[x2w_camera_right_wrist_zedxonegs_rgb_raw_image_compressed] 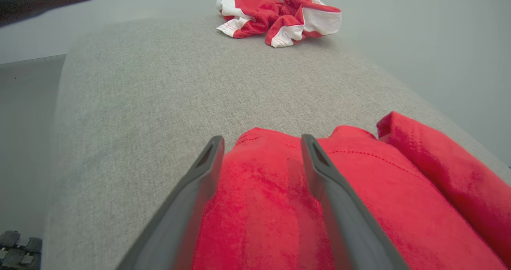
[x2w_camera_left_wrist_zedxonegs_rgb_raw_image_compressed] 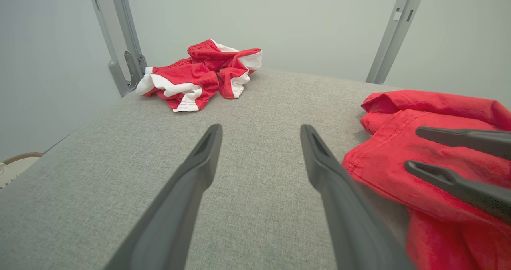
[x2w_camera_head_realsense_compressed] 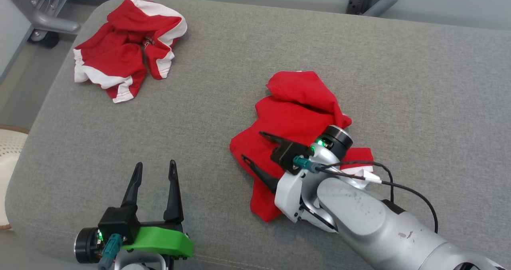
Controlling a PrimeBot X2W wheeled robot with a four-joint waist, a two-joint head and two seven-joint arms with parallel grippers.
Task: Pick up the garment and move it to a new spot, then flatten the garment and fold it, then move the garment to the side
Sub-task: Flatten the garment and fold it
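**Fig. 1. White-trimmed red garment on the grey cushion, with both claws spread and neither holding cloth**

The red garment (x2w_camera_head_realsense_compressed: pixel 295 110) lies crumpled on the grey cushion (x2w_camera_head_realsense_compressed: pixel 279 42), in the half nearer the cushion's front edge and well in from every edge. The right gripper (x2w_camera_head_realsense_compressed: pixel 252 145) lies low over the garment's front part. Its two fingers are spread wide, with red cloth showing between them. Whether the fingers touch the fabric cannot be told, but nothing is pinched. The left gripper (x2w_camera_head_realsense_compressed: pixel 155 163) is also spread and empty, over bare cushion near the front edge.

*Handling.* The cloth appears light, thin and wholly limp. It will likely sag and trail from any single grip, and it may drag on the cushion's coarse weave rather than slide. The stitched hem (x2w_camera_right_wrist_zedxonegs_rgb_raw_image_compressed: pixel 347 152) just ahead of the right fingers is doubled fabric, and it probably gives the firmest hold. The rolled fold (x2w_camera_right_wrist_zedxonegs_rgb_raw_image_compressed: pixel 439 162) at the garment's far side is bulkier and likely to unroll when lifted.

*Room.* Bare cushion surrounds the garment on all sides, with the widest stretch across the cushion's middle. A second, red-and-white garment (x2w_camera_head_realsense_compressed: pixel 127 50) occupies one far corner of the cushion, well apart from the first. Beyond that corner stands a metal frame (x2w_camera_head_realsense_compressed: pixel 44 10). The cushion's rounded edges offer no lip, so cloth set close to them could slip off.
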